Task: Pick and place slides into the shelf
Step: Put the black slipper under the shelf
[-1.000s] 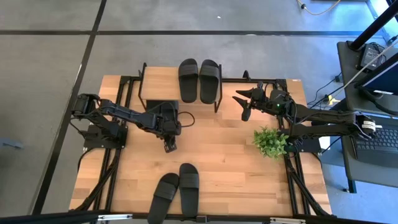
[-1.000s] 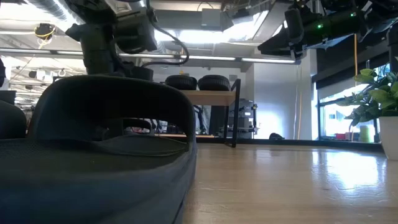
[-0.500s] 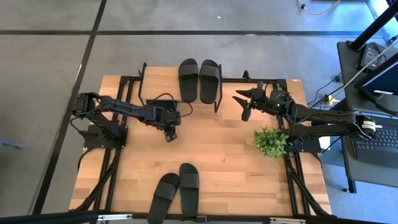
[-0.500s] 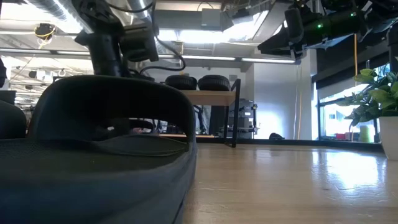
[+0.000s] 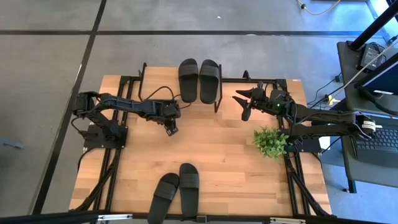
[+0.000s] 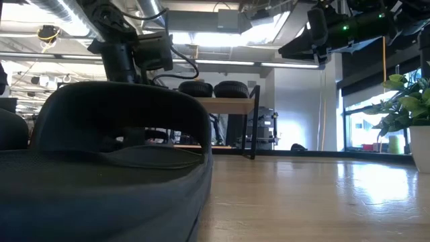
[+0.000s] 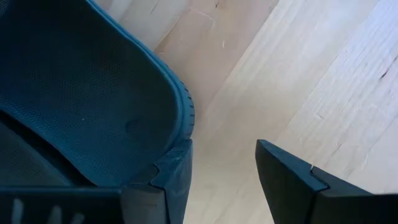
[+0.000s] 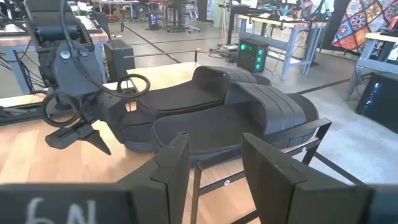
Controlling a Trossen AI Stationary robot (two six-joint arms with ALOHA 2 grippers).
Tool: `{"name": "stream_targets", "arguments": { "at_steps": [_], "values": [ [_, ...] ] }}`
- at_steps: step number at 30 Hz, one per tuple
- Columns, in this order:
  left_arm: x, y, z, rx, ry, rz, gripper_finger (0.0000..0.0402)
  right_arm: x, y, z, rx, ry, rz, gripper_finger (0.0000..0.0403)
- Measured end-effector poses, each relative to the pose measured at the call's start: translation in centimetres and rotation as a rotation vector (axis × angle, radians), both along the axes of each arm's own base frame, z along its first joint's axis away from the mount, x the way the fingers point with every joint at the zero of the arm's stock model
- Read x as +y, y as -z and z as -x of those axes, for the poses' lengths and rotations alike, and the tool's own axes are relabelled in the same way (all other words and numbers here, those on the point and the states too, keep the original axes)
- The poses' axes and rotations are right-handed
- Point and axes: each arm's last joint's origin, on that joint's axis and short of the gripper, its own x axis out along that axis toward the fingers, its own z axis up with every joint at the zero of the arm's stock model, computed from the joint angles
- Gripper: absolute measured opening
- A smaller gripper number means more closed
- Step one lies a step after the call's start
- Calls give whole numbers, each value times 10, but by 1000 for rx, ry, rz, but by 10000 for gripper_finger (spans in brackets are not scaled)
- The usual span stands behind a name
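The left claw [image 5: 172, 127] hangs over the desk [image 5: 217, 152], just in front of the left end of the shelf [image 5: 158, 78]. Its two fingers are apart, and only bare wood shows between them, so it is let go and holds nothing. In the left wrist view a dark slide [image 7: 81, 93] shows very close to one finger [image 7: 171, 180]. I cannot tell if they touch. From above, the arm hides that spot.

The right claw [image 5: 244, 107] is up in the air by the right end of the shelf, close to it. Its fingers are apart too, with nothing in between. It points at the shelf.

Two black slides sit side by side on the top plank of the shelf, the left one [image 5: 188, 79] and the right one [image 5: 209, 81]. They touch or nearly touch. Their wide straps are at the far end, away from the arms. In the right wrist view the same pair lies flat on the plank.

Two more black slides lie at the near edge of the desk, well apart from the shelf. One [image 5: 165, 196] is tilted a little and the other [image 5: 189, 185] lies straighter, just beside it. In the low view one of them fills the left side, very close to the camera.

A small green plant [image 5: 270, 142] stands on the right part of the desk, near the right arm.
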Motion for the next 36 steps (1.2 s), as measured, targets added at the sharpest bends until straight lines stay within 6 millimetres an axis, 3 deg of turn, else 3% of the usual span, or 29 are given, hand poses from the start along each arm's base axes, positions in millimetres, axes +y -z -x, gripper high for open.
{"name": "stream_targets", "arguments": {
  "at_steps": [12, 18, 24, 31, 36],
  "values": [
    [-1, 0, 0, -7, 11, 31, 167, 0, 0, 0, 1, 0, 1, 145],
    [-12, -8, -1, -75, 85, 189, 167, 0, 0, 0, 2, -1, 2, 145],
    [-38, -45, 7, -232, 201, 200, 167, 1, 0, 0, 2, -5, 0, 145],
    [-81, -98, 32, -472, 432, 116, 167, 1, 0, 0, 3, -5, 2, 145],
    [-123, -112, 49, -532, 642, 10, 167, 1, 0, 0, 4, -5, 0, 145]
  ]
}}
